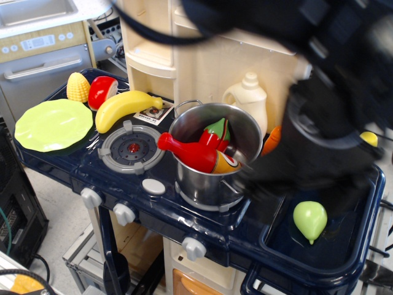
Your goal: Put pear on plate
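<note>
The light-green pear (pixel 310 220) lies in the dark blue sink (pixel 288 249) at the right, tip pointing down. The lime plate (pixel 52 125) rests flat at the far left of the toy stove, with nothing on it. My gripper (pixel 307 184) is a dark, motion-blurred mass over the sink, just above and left of the pear. Its fingers are too smeared to tell whether they are open or shut. It does not hold the pear. The arm covers the upper right of the view.
A steel pot (pixel 212 178) holding a red bottle (pixel 196 153) stands mid-counter. A yellow banana (pixel 126 106), corn (pixel 77 87) and a red fruit (pixel 102 91) lie behind the grey burner (pixel 131 149). A white jug (pixel 249 98) stands behind the pot.
</note>
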### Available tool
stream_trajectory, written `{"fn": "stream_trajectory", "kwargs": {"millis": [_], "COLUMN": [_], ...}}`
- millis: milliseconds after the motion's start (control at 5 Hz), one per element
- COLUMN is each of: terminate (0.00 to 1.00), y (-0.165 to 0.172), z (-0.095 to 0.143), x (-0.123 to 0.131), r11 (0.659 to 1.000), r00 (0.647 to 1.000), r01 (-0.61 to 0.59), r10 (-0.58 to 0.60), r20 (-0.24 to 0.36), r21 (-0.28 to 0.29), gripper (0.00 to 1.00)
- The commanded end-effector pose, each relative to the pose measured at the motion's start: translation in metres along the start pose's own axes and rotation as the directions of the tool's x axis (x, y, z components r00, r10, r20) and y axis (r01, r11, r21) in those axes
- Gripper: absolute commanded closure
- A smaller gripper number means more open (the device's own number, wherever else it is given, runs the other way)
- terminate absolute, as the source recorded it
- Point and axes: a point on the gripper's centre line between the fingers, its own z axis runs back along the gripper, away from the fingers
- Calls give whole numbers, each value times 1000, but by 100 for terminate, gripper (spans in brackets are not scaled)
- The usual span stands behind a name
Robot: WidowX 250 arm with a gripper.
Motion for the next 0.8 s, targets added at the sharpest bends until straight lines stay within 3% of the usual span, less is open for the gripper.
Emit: {"fn": "stream_trajectory", "kwargs": {"millis": [0, 200, 600], "terminate": [0, 0, 0], "y": [-55, -61, -58], "z": [-30, -54, -80], "x": [5, 18, 52], "r11": [992, 989, 976], "r00": [999, 1000, 992], "r01": [-39, 12, 130], "r10": [39, -13, -129], "r20": [-4, -4, 16], "r21": [-116, -149, -174], "gripper": [0, 0, 0]}}
